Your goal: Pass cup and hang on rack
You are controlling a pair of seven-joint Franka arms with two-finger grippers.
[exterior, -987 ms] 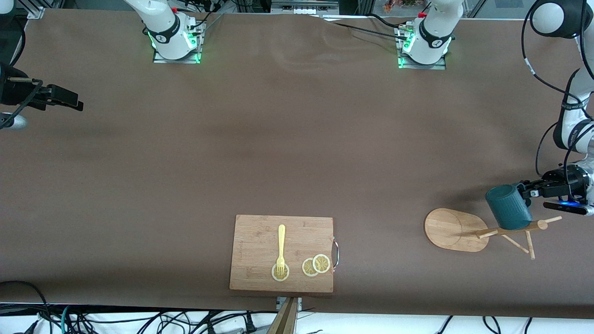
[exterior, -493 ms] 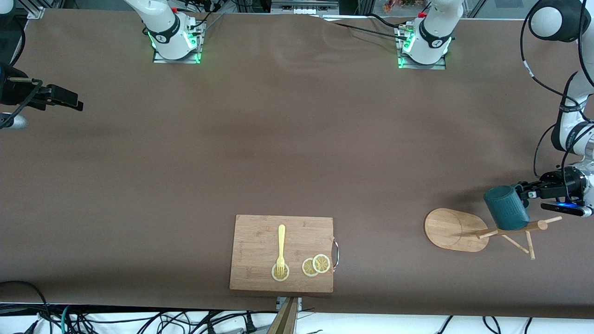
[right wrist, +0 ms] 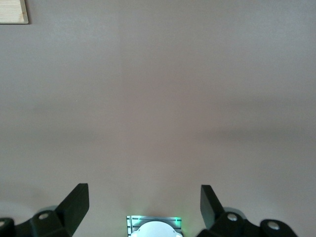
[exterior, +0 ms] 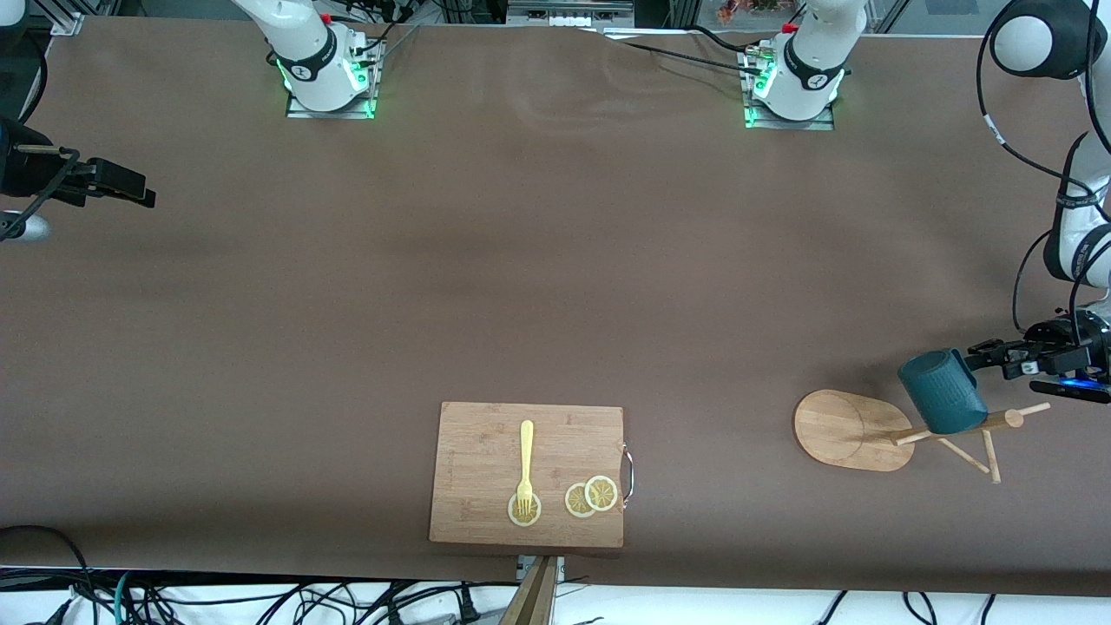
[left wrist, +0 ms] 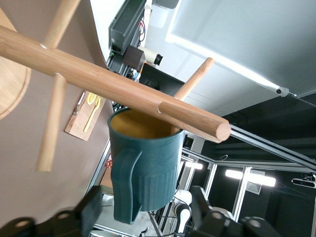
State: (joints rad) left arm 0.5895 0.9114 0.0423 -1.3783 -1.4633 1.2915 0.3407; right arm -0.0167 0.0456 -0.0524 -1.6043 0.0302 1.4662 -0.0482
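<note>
Backing off now: my left pincer (exterior: 987,357) has let go of the small dark teal-blue ribbed cup with the mustard-yellow inside (exterior: 942,391) and slid away toward my end of the counter, while the cup has tipped a touch toward the rack's base. My fingers (left wrist: 94,210) stand apart on either side of the cup's handle, gripping nothing.

And the cup hangs on the light bamboo mug rack (exterior: 903,430), mouth up against the post, one thin peg (left wrist: 190,86) poking into its yellow interior. That rack has an oval flat base (exterior: 846,430) on the brown counter (exterior: 555,286), its post and pegs reaching toward my end.

My right pincer (exterior: 130,187) waits spread wide and empty, up over the counter at the other end.

Well apart from the rack, near the front camera's edge, lies a rectangular bamboo cutting board (exterior: 486,451) with a metal handle, carrying a yellow plastic fork (exterior: 526,460) and three lemon slices (exterior: 591,496). Nothing crowds the rack itself.
</note>
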